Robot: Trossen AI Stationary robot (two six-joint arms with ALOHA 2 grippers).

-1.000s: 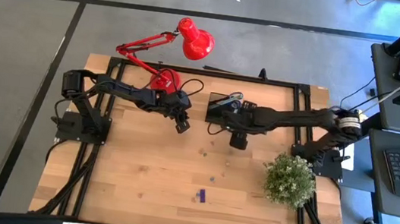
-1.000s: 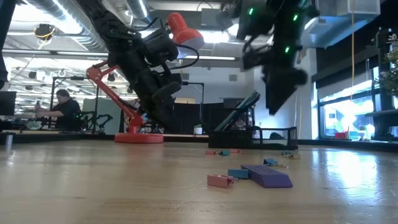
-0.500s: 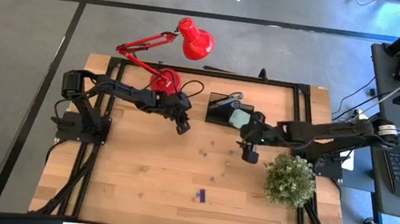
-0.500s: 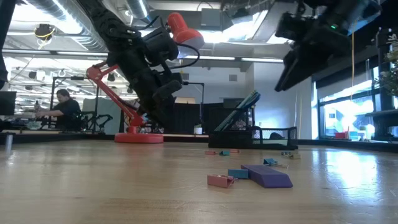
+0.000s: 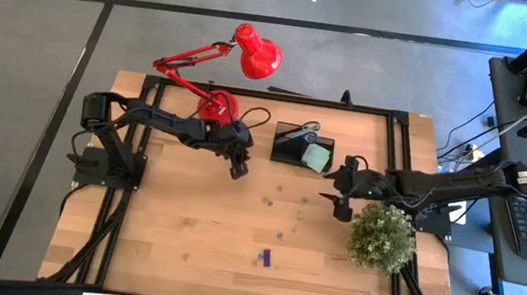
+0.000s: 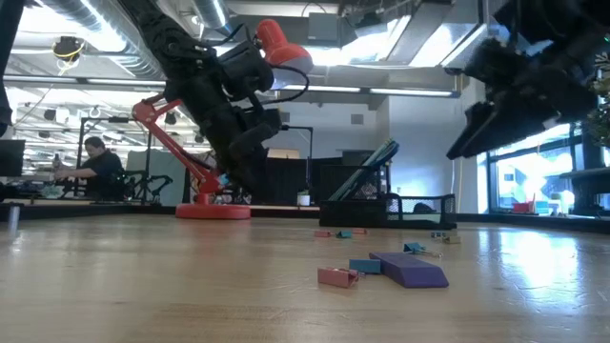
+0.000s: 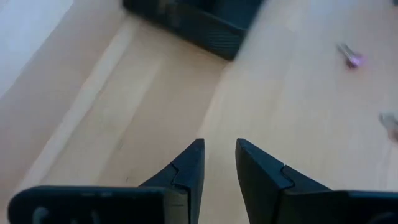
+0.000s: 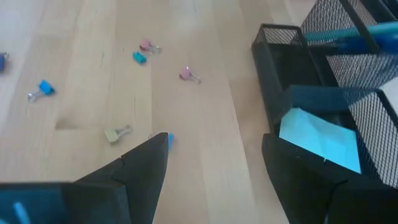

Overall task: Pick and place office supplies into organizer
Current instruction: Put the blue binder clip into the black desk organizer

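The black organizer (image 5: 294, 143) stands at the table's far middle; blue-handled scissors (image 5: 308, 128) stick up from it and the pale green sticky pad (image 5: 316, 156) lies in its low compartment (image 8: 318, 142). My right gripper (image 5: 337, 205) hangs open and empty above the table, to the right of and nearer than the organizer (image 8: 323, 81). My left gripper (image 5: 239, 169) hovers left of the organizer, empty, its fingers (image 7: 219, 158) a narrow gap apart. Small coloured clips (image 8: 188, 75) lie scattered on the wood. A purple piece (image 5: 265, 258) lies toward the near edge.
The red desk lamp (image 5: 240, 54) stands behind my left arm at the far edge. The green plant (image 5: 380, 236) sits right beside my right gripper. A black metal frame (image 5: 388, 115) runs around the table's far part. Clips and the purple piece (image 6: 410, 270) lie on the middle wood.
My right gripper has drawn back from above the organizer toward the table's right and near edge, ending beside the plant. The sticky pad in the organizer, covered by the gripper a second ago, has come into view.
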